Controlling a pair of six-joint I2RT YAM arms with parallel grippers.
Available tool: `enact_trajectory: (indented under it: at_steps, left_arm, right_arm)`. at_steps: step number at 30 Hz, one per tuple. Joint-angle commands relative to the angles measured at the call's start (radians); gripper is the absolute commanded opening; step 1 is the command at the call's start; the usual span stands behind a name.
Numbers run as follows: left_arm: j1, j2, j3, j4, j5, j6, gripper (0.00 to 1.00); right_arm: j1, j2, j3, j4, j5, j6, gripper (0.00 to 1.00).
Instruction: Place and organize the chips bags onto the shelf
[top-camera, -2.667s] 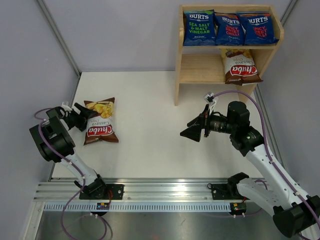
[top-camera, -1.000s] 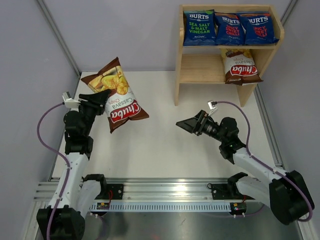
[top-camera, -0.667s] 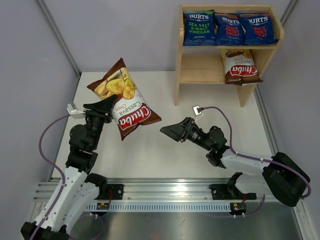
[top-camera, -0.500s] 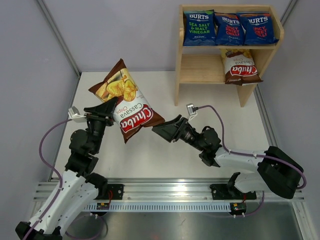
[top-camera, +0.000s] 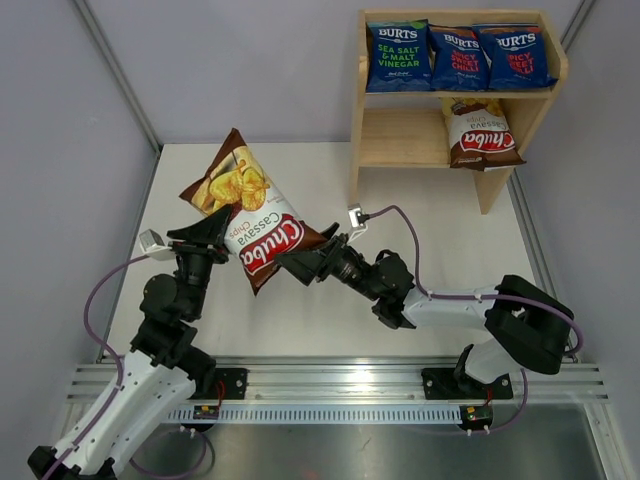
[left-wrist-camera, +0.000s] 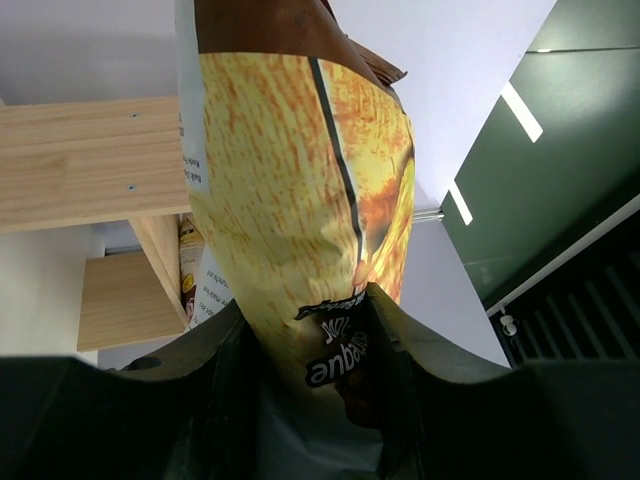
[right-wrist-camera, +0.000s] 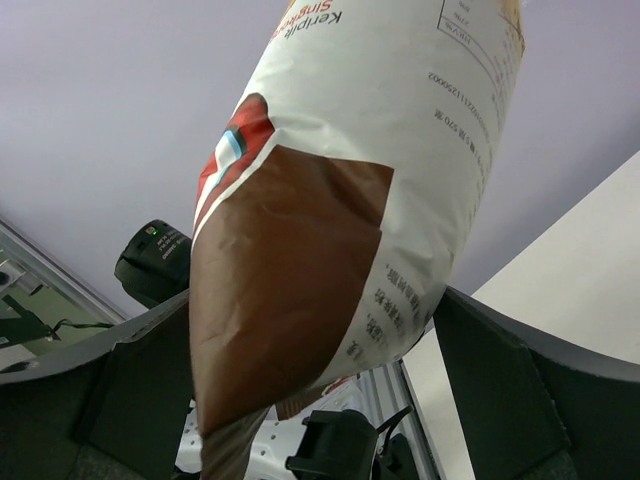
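Observation:
A brown-white Chuba chips bag (top-camera: 255, 215) hangs tilted above the table's left half, my left gripper (top-camera: 222, 226) shut on its edge. In the left wrist view the bag (left-wrist-camera: 300, 180) rises out of the left gripper (left-wrist-camera: 305, 320). My right gripper (top-camera: 300, 264) stands open around the bag's lower end. In the right wrist view the bag (right-wrist-camera: 340, 220) fills most of the gap in the right gripper (right-wrist-camera: 315, 300), clear of the right finger. The wooden shelf (top-camera: 400, 135) holds three blue Burts bags (top-camera: 461, 57) on top and another Chuba bag (top-camera: 480, 133) below at right.
The shelf's lower tier is bare wood left of the Chuba bag. The white table (top-camera: 300, 170) is fenced by grey walls on the left, back and right. An aluminium rail (top-camera: 330, 385) carrying both arm bases runs along the near edge.
The left gripper has lifted the Chuba bag off the table and carried it rightward. The right gripper has swung left across the table until its open jaws stand round the bag's lower end.

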Motion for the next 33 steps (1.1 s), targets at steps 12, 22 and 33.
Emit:
enact_trajectory:
  at_steps: [12, 22, 33]
  left_arm:
    - [-0.021, -0.078, -0.09, 0.085, 0.029, -0.113, 0.21]
    - [-0.043, -0.119, -0.149, 0.076, 0.03, -0.106, 0.29]
    - [-0.041, -0.085, -0.121, 0.098, 0.065, 0.01, 0.8]
  right_arm:
    - [0.01, 0.009, 0.109, 0.038, 0.098, -0.136, 0.94]
    - [0.008, -0.014, 0.143, -0.032, 0.038, -0.199, 0.66]
    - [0.008, -0.077, 0.092, -0.032, -0.077, -0.297, 0.26]
